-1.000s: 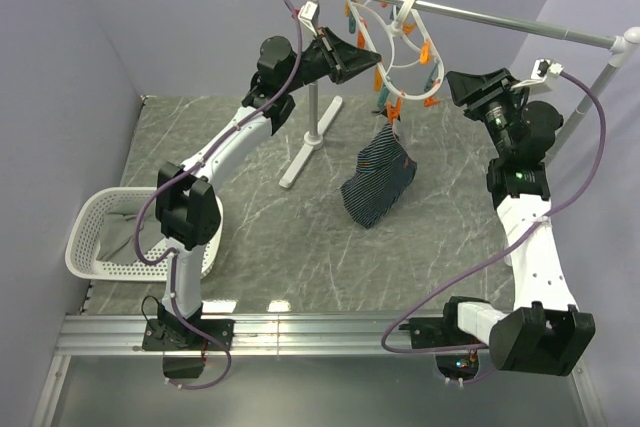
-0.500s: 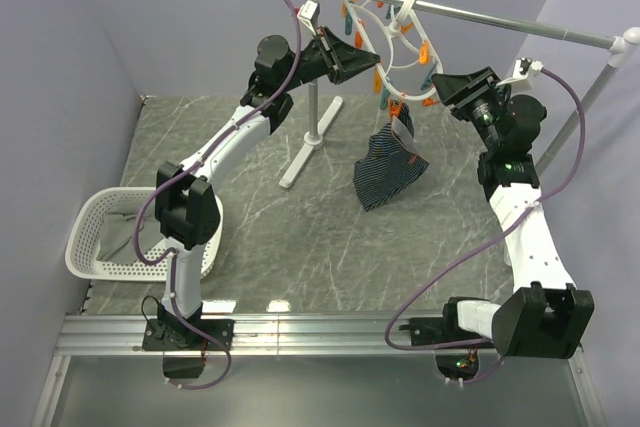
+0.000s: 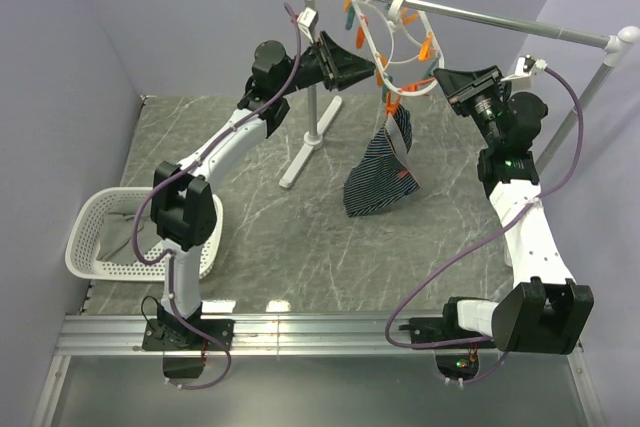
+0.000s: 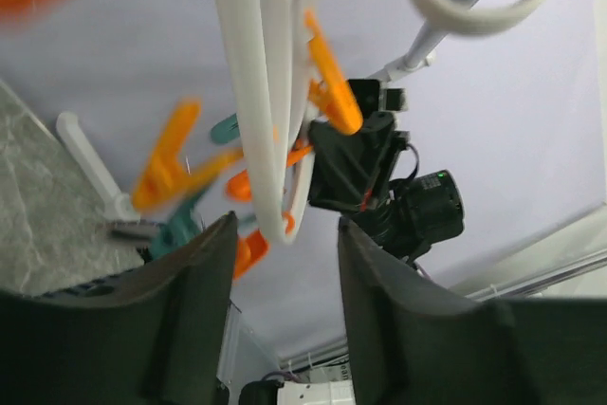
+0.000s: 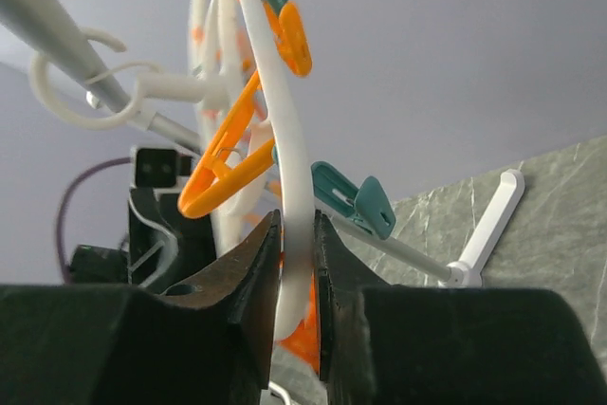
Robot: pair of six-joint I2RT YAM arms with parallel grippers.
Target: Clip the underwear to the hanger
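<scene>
Underwear [image 3: 378, 179] — hangs from one peg [image 3: 392, 107], below both sets of fingers, long axis downward. Right fingers [image 5: 242, 282] — pinched on the hanger [image 5: 287, 149] ring. Left fingers [image 4: 190, 272] — apart, astride that ring without touching it, seemingly slightly nearer the peg.

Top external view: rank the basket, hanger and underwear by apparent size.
Largest: basket.
Then hanger and underwear, which look alike; the hanger hangs higher, nearer the camera, so I won't rank them.

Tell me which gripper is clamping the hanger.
The right gripper: it pinches the hanger by its white ring. The left gripper only straddles that ring, jaws apart and not touching it.
</scene>
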